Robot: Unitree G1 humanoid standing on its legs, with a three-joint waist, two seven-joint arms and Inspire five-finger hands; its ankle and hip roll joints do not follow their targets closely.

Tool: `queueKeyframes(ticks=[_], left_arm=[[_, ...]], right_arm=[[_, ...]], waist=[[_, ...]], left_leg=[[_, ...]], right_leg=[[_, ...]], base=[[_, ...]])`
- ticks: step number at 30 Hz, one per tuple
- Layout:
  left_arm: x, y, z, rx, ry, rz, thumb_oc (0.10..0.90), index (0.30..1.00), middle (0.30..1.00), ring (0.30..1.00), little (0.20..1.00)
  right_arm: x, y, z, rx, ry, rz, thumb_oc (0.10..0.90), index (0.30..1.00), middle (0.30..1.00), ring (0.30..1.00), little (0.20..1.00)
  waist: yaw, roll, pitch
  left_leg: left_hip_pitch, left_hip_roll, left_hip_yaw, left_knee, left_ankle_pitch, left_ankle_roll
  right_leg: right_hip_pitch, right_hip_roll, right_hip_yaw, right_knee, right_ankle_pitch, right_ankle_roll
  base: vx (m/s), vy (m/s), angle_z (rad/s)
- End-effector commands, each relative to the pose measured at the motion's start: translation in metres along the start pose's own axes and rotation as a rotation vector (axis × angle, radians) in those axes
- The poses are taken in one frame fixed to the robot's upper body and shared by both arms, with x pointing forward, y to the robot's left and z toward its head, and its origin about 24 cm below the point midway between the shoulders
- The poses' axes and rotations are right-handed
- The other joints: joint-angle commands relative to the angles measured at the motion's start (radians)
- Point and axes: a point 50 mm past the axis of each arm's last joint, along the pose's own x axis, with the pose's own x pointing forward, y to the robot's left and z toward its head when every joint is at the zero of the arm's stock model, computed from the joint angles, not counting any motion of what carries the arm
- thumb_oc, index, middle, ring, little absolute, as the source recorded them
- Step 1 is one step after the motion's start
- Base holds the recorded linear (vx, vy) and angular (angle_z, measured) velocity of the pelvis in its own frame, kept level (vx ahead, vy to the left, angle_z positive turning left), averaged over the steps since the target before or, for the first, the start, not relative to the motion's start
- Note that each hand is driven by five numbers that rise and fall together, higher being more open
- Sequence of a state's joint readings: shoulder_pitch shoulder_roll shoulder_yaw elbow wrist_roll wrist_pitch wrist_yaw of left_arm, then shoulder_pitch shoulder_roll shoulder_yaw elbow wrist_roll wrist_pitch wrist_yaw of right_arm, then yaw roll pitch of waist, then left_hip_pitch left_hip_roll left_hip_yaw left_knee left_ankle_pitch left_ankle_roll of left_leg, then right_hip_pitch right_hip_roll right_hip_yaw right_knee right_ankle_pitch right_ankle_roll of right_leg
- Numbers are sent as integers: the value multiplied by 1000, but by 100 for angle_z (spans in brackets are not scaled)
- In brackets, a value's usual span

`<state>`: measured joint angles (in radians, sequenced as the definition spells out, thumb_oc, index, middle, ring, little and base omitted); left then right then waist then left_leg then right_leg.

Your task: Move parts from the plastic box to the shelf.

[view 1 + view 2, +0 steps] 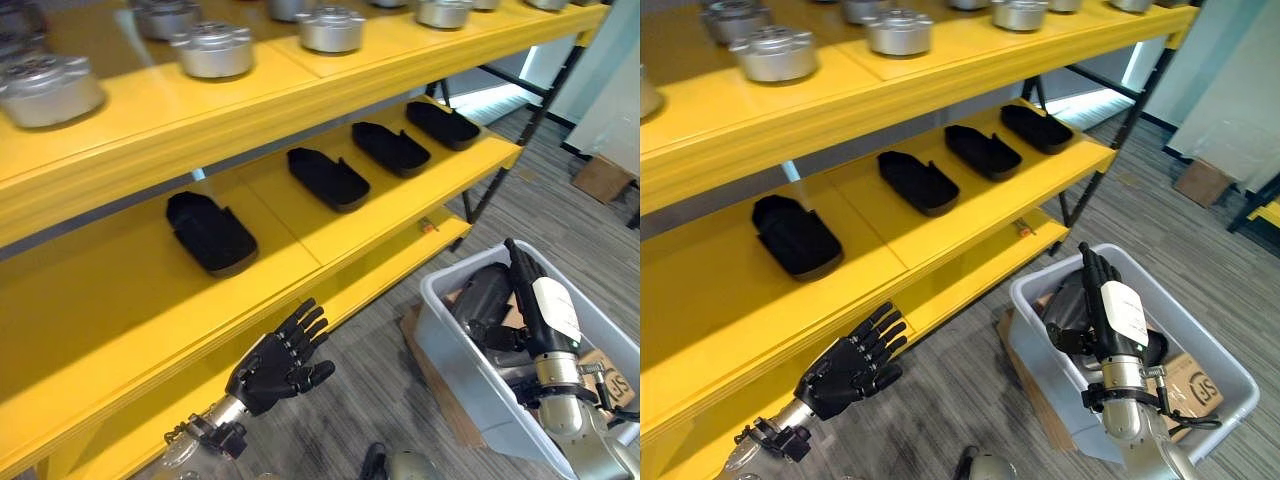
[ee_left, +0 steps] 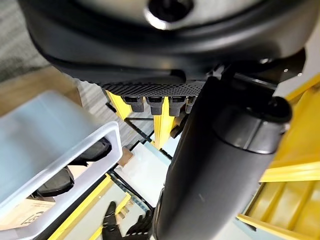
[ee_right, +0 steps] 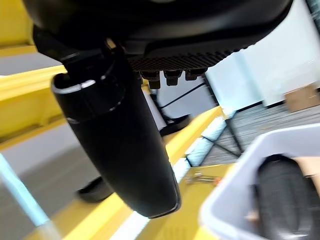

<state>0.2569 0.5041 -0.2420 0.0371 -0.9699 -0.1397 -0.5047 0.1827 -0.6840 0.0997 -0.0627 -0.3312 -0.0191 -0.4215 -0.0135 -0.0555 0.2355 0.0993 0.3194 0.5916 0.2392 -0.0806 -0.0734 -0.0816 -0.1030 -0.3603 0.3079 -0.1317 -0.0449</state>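
A tall yellow shelf [image 1: 330, 225] runs across the room, and on its middle level four black parts [image 1: 328, 178] lie in a row, each apart from the next, going from the near left end toward the far right end. On the level above, several round silver metal parts [image 1: 212, 50] stand in a line along the board. Down on the grey carpeted floor [image 1: 540, 215], to the right of the shelf's lower edge, sits the plastic box [image 1: 1040, 340], pale grey and open at the top, with more black parts [image 1: 1068, 305] lying inside it and a piece of cardboard [image 1: 1192, 380] showing at its near right corner. The right hand [image 1: 1102, 290] stands over the box with its fingers straight and pointing up and away, a white cover on its back; I see nothing held in it, and the dark rounded part in the box lies just beside and behind it. The left hand [image 1: 283, 360] hangs low in front of the shelf's lower yellow board, well apart from the box, its fingers stretched out and slightly spread toward the shelf, its palm empty. Under the box a flat brown sheet [image 1: 425, 365] sticks out on the floor at its left side. Farther off to the right a brown carton [image 1: 602, 178] rests on the carpet near a white wall
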Motion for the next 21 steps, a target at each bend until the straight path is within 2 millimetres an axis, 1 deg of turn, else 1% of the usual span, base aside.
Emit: queueKeyframes(ticks=[1,3,5,9,10,11,12,13,14,15,16,19,20,21], left_arm=[[23,-24,39,49,-232,-133,900,1000,1000,1000,1000],[23,-25,39,52,-234,-126,900,1000,1000,1000,1000],[23,-26,38,49,-242,-119,900,1000,1000,1000,1000],[30,-30,38,46,-266,-119,900,1000,1000,1000,1000],[31,-31,38,43,-267,-121,900,1000,1000,1000,1000],[35,-32,39,37,-275,-110,900,1000,1000,1000,1000],[40,-31,40,38,-288,-79,900,1000,1000,1000,1000],[40,-31,40,39,-290,-76,900,1000,1000,1000,1000],[43,-31,40,38,-299,-58,900,1000,1000,1000,1000],[45,-31,40,39,-312,-34,900,1000,1000,1000,1000],[46,-31,41,36,-339,4,900,1000,1000,1000,1000],[46,-31,42,34,-353,18,900,1000,1000,1000,1000],[45,-31,43,43,-362,31,900,1000,1000,1000,1000],[45,-31,43,45,-361,30,900,1000,1000,1000,1000]], right_arm=[[31,-36,19,-34,-95,-173,900,1000,1000,1000,1000],[31,-38,18,-47,-91,-174,900,1000,1000,1000,1000],[33,-39,18,-64,-99,-172,900,1000,1000,1000,1000],[40,-38,26,-63,-154,-167,900,1000,1000,1000,1000],[41,-37,27,-64,-160,-166,900,1000,1000,1000,1000],[44,-35,32,-64,-187,-159,900,1000,1000,1000,1000],[47,-33,40,-52,-228,-157,900,1000,1000,1000,1000],[48,-32,40,-50,-231,-157,900,1000,1000,1000,1000],[50,-31,45,-33,-254,-155,900,1000,1000,1000,1000],[50,-28,50,-15,-276,-151,900,1000,1000,1000,1000],[52,-23,58,13,-320,-137,900,1000,1000,1000,1000],[53,-20,63,29,-345,-128,900,1000,1000,1000,1000],[52,-16,67,52,-366,-123,900,1000,1000,1000,1000],[52,-14,68,62,-366,-119,900,1000,1000,1000,1000]], waist=[[-7,-25,-14],[-17,-25,-12],[-28,-27,-7],[-42,-26,-2],[-43,-26,-2],[-44,-26,-3],[-44,-28,-5],[-44,-28,-5],[-40,-30,-8],[-33,-28,-9],[-14,-26,-11],[-5,-25,-13],[7,-26,-16],[7,-23,-19]], left_leg=[[-64,-37,-8,-77,58,12],[-61,-12,8,-84,74,-3],[-53,24,27,-87,89,-21],[-47,85,34,-69,138,-65],[-47,89,35,-65,140,-67],[-46,99,32,-49,141,-74],[-49,107,15,-14,139,-81],[-51,109,14,-8,137,-82],[-58,108,-8,23,130,-84],[-70,97,-44,47,130,-86],[-103,48,-137,85,112,-78],[-120,9,-183,99,85,-64],[-155,-50,-204,101,74,-30],[-158,-66,-203,91,65,-24]], right_leg=[[167,-37,-7,-130,10,122],[162,-27,-12,-137,13,115],[152,-20,-23,-140,17,106],[136,3,-23,-147,16,91],[134,5,-23,-148,16,90],[129,12,-20,-148,12,84],[126,22,-10,-150,7,75],[125,23,-9,-150,7,73],[126,29,1,-156,7,68],[127,37,17,-165,8,64],[133,53,57,-188,18,59],[140,59,82,-207,27,60],[148,62,110,-254,59,56],[152,61,116,-266,65,59]], base=[[59,-317,-40],[34,-272,-24],[20,-360,-34],[13,-285,-22],[-2,-291,-12],[-7,-323,-24],[-5,-275,-29],[6,-260,-41],[16,-169,-36],[38,-244,-52],[37,-160,-47],[24,-97,-82],[10,-121,-111],[6,-117,-79]])
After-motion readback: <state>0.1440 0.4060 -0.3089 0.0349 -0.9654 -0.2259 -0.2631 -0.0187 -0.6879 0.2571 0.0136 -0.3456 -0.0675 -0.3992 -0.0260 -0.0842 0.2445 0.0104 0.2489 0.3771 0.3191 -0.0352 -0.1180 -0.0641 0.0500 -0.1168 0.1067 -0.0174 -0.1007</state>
